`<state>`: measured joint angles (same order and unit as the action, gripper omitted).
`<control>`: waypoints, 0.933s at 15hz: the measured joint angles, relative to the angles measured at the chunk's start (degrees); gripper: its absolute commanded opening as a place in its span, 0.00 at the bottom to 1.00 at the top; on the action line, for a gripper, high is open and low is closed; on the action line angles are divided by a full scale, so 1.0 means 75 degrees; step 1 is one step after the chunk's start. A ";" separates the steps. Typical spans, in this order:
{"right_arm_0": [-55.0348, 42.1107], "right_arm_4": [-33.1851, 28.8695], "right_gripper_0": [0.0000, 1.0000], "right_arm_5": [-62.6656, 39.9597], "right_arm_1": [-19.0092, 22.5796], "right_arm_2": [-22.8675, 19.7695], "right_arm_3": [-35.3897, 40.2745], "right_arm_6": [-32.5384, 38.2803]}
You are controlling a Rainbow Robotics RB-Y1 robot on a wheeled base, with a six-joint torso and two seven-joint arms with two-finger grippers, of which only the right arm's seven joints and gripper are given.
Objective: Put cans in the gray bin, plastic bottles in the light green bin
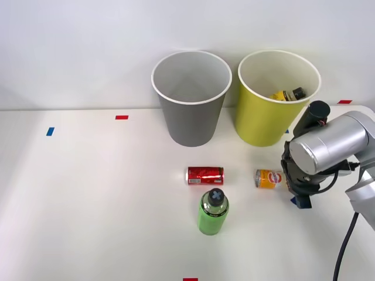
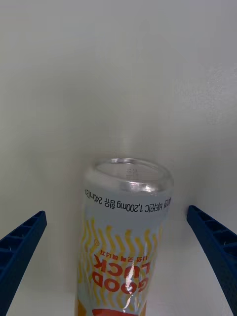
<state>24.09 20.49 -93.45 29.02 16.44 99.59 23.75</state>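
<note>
Gripper (image 2: 118, 256) w/ fingers spread wide, straddling orange-and-white can (image 2: 123, 242) lying on table (image 1: 88, 205), red can (image 1: 205, 175) at its 9 o'clock.

The gray bin (image 1: 191, 120) has a white rim and a pale inside. The light green bin (image 1: 265, 120) is lime with a white rim and cream inside; the bottle (image 1: 287, 94) in it shows yellow with a black cap. The red can (image 1: 205, 175) is red with silver ends. The orange-and-white can (image 2: 126, 237) bears yellow wavy lines and red lettering. The green bottle (image 1: 213, 213) has a dark gray cap. The gripper's (image 2: 118, 256) 2 ribbed fingers (image 2: 217, 247) are blue. The worktop (image 1: 88, 199) is white with small red and blue marks.
</note>
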 measured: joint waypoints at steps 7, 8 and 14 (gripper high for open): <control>-0.0008 -0.0201 0.90 0.0084 0.0001 0.0165 -0.0050 -0.0020; -0.0008 -0.0205 0.67 0.0084 0.0000 0.0171 -0.0049 -0.0057; -0.0008 -0.0409 0.00 0.0148 0.0003 0.0314 -0.0049 -0.0711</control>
<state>24.03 17.42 -92.35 29.04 18.80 99.22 18.42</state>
